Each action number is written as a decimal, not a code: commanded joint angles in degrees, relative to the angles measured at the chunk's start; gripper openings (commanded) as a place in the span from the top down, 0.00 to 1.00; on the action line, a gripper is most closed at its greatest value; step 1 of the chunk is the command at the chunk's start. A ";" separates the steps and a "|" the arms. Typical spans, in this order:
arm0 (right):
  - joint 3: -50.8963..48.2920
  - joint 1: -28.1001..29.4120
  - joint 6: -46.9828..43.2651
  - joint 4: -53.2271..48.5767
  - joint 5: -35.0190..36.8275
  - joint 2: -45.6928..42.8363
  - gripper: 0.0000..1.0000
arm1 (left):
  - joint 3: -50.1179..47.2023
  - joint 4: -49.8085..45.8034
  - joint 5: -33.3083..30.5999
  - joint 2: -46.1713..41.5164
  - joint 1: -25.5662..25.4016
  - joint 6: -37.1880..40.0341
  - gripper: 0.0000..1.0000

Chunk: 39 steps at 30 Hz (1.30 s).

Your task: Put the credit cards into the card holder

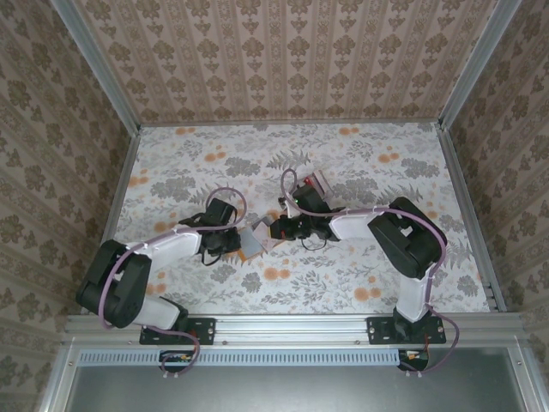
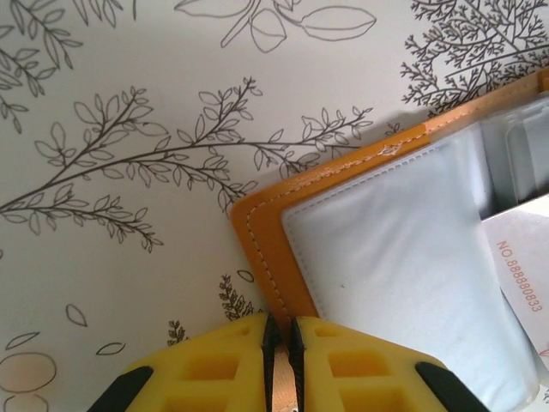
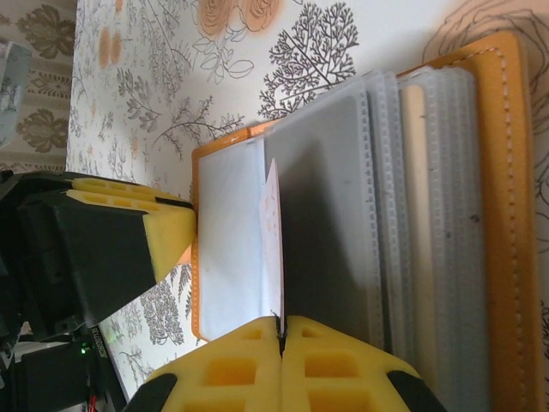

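Floral-print cloth (image 1: 369, 283) covers the table inside a booth of damask-papered walls (image 1: 283, 60), where two robot arms meet over the card holder (image 1: 256, 240) at the middle of the surface. The orange-tan card holder lies open and flat on the cloth, its pale grey lining facing up.

The left gripper (image 2: 281, 365) is pinched onto the stitched orange border at one corner of the card holder, its yellow fingers (image 2: 206, 369) nearly together with only the thin edge between them. The right gripper (image 3: 281, 356) is clamped tight on a credit card (image 3: 273, 249), which stands on edge over the holder, between the pale left-hand pocket (image 3: 227, 240) and a stack of clear plastic sleeves (image 3: 412, 215). From the left wrist, the credit card's white face shows a red printed number at the pocket's far side. The nearest sleeve looks dark grey, and a cream strip shows in one sleeve further back.

Behind the right gripper on the cloth sits a small pale object (image 1: 314, 184) with reddish parts, too small in the overhead view to identify with confidence.
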 commanded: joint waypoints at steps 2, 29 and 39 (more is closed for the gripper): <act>1.62 0.41 -1.29 -1.23 0.16 2.45 0.94 | -0.20 -0.77 -0.63 2.77 0.49 -0.29 0.84; 9.36 4.00 -4.22 -5.26 6.76 6.73 0.94 | -0.47 -0.73 -0.67 2.97 0.66 0.11 0.84; 8.07 5.50 -5.43 -9.68 8.85 4.70 0.86 | -0.63 -0.57 -0.57 2.83 0.84 0.08 0.85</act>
